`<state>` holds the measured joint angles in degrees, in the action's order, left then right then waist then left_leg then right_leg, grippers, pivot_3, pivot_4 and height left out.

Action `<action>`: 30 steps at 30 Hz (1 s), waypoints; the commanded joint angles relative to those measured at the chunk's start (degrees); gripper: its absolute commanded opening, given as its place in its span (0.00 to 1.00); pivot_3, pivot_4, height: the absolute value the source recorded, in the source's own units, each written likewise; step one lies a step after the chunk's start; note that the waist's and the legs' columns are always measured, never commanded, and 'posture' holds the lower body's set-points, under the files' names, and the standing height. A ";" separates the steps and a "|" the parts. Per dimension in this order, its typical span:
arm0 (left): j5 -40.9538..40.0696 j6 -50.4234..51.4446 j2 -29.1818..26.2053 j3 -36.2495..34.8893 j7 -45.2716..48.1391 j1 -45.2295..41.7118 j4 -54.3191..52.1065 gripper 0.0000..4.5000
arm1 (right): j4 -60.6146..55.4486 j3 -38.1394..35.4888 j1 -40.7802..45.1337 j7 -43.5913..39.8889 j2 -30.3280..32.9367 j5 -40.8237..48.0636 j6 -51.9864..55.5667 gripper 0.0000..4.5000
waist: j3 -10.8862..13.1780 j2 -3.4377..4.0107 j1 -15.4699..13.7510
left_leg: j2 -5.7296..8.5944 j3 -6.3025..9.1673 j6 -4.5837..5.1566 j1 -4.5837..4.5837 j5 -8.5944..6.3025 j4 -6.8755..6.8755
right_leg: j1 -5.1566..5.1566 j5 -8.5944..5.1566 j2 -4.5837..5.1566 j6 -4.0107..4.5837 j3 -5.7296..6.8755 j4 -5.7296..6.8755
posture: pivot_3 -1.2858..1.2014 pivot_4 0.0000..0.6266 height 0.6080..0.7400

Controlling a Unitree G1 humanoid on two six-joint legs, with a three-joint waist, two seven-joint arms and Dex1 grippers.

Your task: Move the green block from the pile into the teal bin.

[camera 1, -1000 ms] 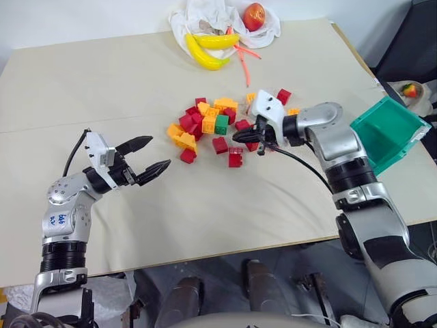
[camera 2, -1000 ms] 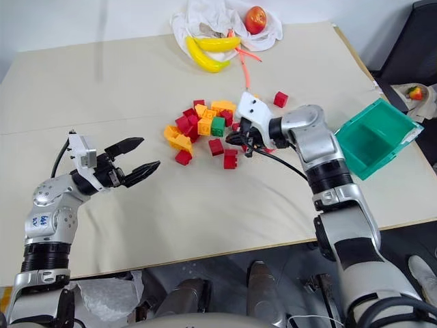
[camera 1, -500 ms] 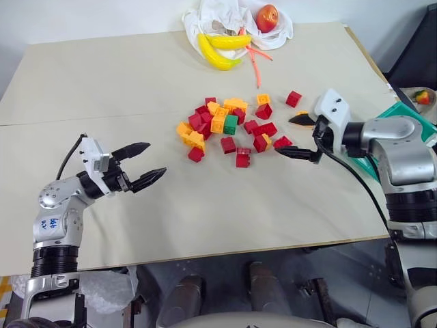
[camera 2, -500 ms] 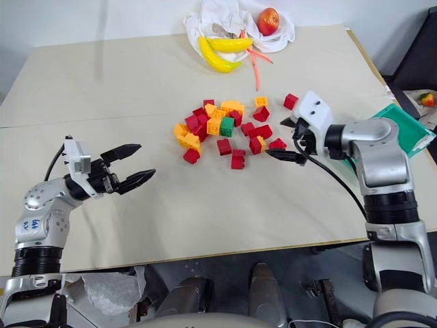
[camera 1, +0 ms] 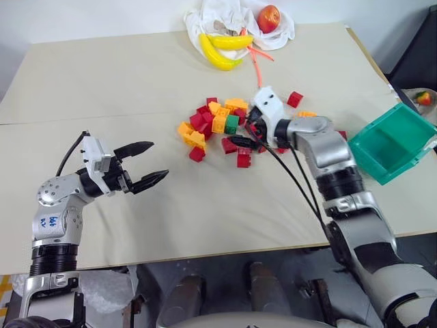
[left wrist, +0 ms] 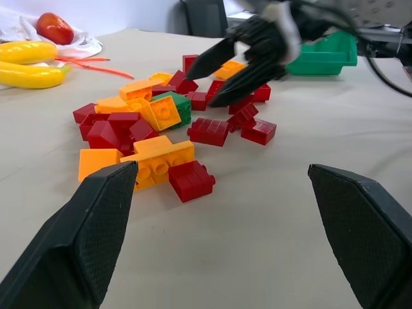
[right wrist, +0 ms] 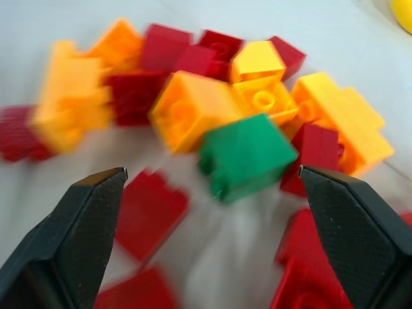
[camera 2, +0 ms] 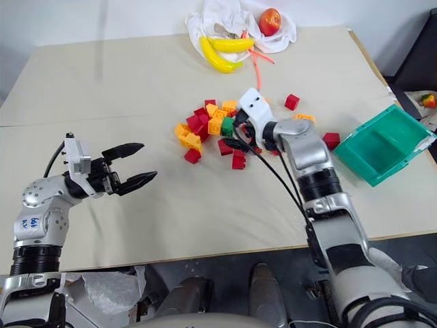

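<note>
The green block sits in the pile of red and orange-yellow bricks on the desk, not held by anything. The right end effector is just beside it, fingers spread wide and empty. The teal bin stands well apart at the desk's right edge, and the left end effector hovers released, far from the pile.

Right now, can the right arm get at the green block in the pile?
Probably yes. The right gripper is open and aimed at the green block, which sits at the near edge of the pile with its facing side bare; orange-yellow and red bricks crowd behind it.
</note>
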<state>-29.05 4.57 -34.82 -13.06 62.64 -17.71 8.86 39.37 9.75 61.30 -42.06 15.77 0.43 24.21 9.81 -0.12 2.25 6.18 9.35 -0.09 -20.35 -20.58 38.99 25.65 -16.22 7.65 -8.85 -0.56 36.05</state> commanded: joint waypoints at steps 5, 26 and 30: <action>-1.21 0.27 0.10 -2.37 -3.36 4.17 -6.69 1.00 | 20.99 -0.84 8.98 2.56 -6.50 -1.90 -10.01 0.99 | -0.01 0.02 1.40 | -0.01 0.04 0.00 0.00 0.00 -0.04 | -0.01 0.00 0.00 0.00 0.05 -0.01 | 0.52 0.24 1.00; -1.08 0.85 0.25 -1.75 -5.82 4.83 -8.52 1.00 | 17.01 -1.11 8.60 -7.96 -3.15 -3.12 -14.34 0.52 | -0.03 0.06 2.45 | 0.01 0.05 0.00 0.02 0.00 0.05 | -0.03 0.00 0.01 0.01 0.02 0.13 | 0.52 0.24 1.00; 0.02 2.06 0.76 1.32 -5.97 1.79 -9.20 1.00 | 4.83 -2.38 5.14 -12.98 2.21 -0.86 -11.10 0.52 | -0.03 0.06 2.29 | 0.00 0.05 0.00 0.01 0.00 0.06 | -0.03 0.00 0.01 0.01 0.02 0.12 | 0.52 0.24 1.00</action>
<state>-29.03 6.37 -34.33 -12.34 56.87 -14.96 2.11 50.18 8.72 66.30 -52.98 16.17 -2.12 12.23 9.78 -0.07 4.54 6.19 9.40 -0.09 -20.34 -20.59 39.05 25.62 -16.22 7.66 -8.84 -0.54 36.17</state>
